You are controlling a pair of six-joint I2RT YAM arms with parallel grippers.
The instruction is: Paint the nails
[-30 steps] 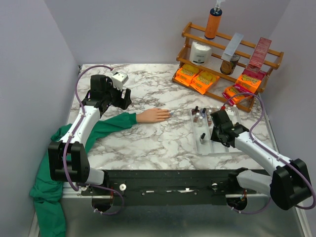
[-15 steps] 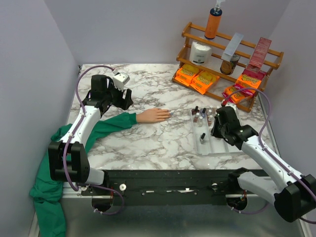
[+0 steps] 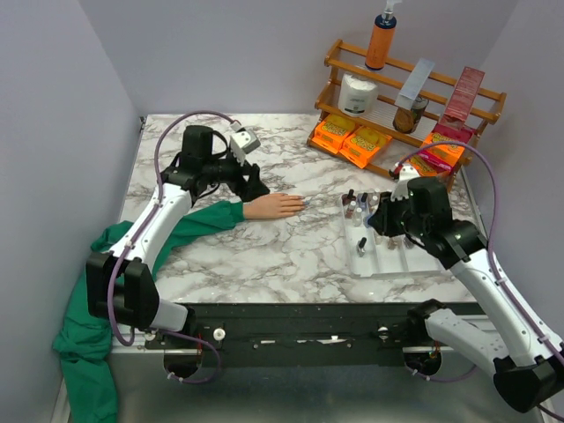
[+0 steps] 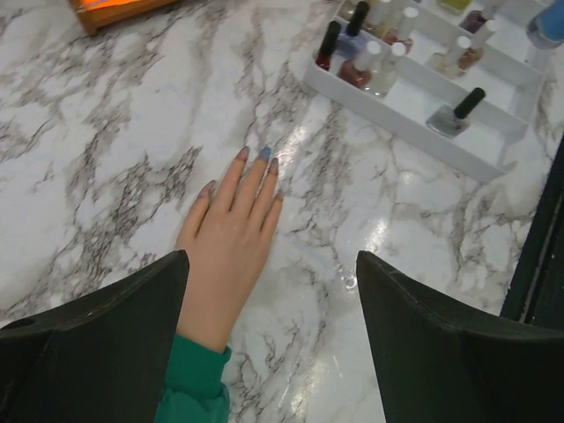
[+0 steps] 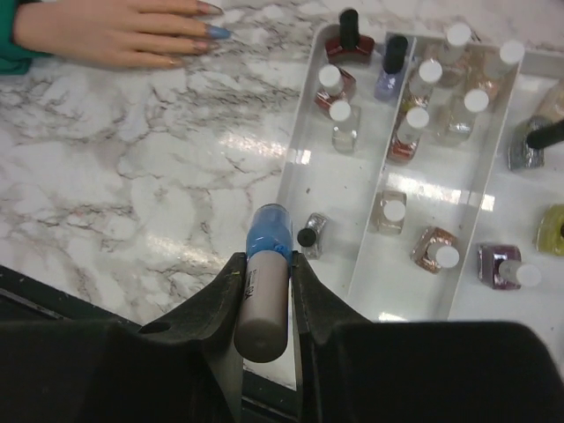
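Note:
The peach fake hand (image 3: pixel 275 206) with a green sleeve (image 3: pixel 198 220) lies palm down on the marble table. Its nails (image 4: pixel 264 152) point at the tray; one is blue, the others look brownish, and they also show in the right wrist view (image 5: pixel 216 33). My left gripper (image 3: pixel 256 189) is open and empty, hovering over the wrist of the hand (image 4: pixel 231 238). My right gripper (image 3: pixel 381 218) is shut on a blue polish bottle with a grey cap (image 5: pixel 267 282), held above the left edge of the white tray (image 5: pixel 295 159).
The white tray (image 3: pixel 392 264) holds several small polish bottles (image 5: pixel 414 132). A wooden rack (image 3: pixel 405 97) with orange packets, jars and a pump bottle stands at the back right. Green cloth (image 3: pixel 84 352) hangs off the table's left front corner.
My left gripper has swung right, from the back left to over the hand's wrist. My right arm has risen and moved back over the tray with the bottle.

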